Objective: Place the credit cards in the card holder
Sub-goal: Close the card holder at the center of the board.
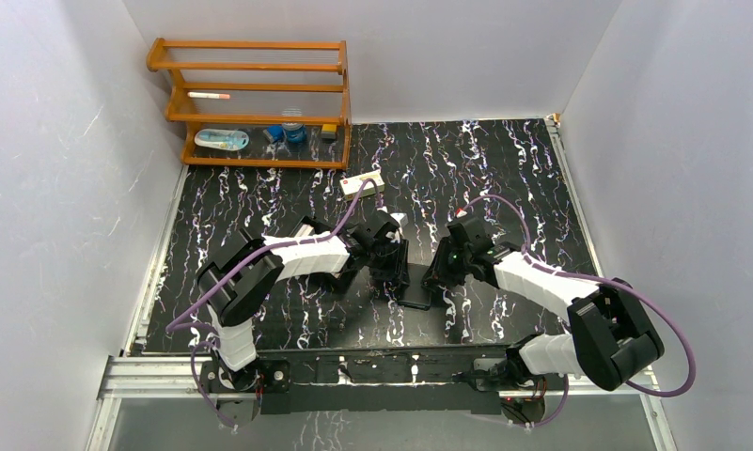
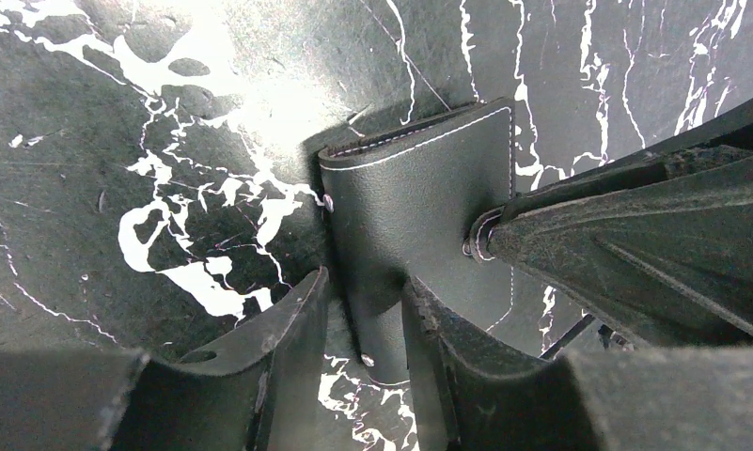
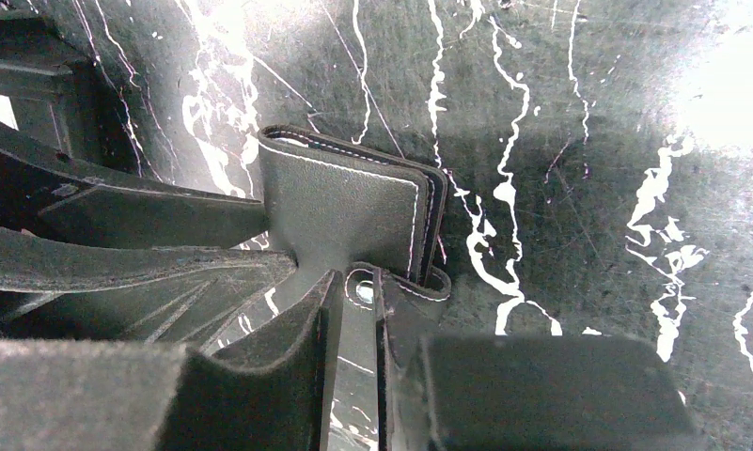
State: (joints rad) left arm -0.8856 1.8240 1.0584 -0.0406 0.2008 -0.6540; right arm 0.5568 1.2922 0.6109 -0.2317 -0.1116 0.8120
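Black card holder (image 3: pixel 344 202) is pinched inside the right gripper (image 3: pixel 356 291); left gripper (image 2: pixel 365 287) hold cannot be told. It should be spread open slowly.

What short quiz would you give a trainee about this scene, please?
1. True or false: the left fingers and the right fingers are both at the holder.
2. Where is the holder? A on the shelf; B between the two arms; C at the far right corner.
3. Fill in: the right fingers sit at the holder's snap ____.
Key: 1 true; 2 B; 3 tab.
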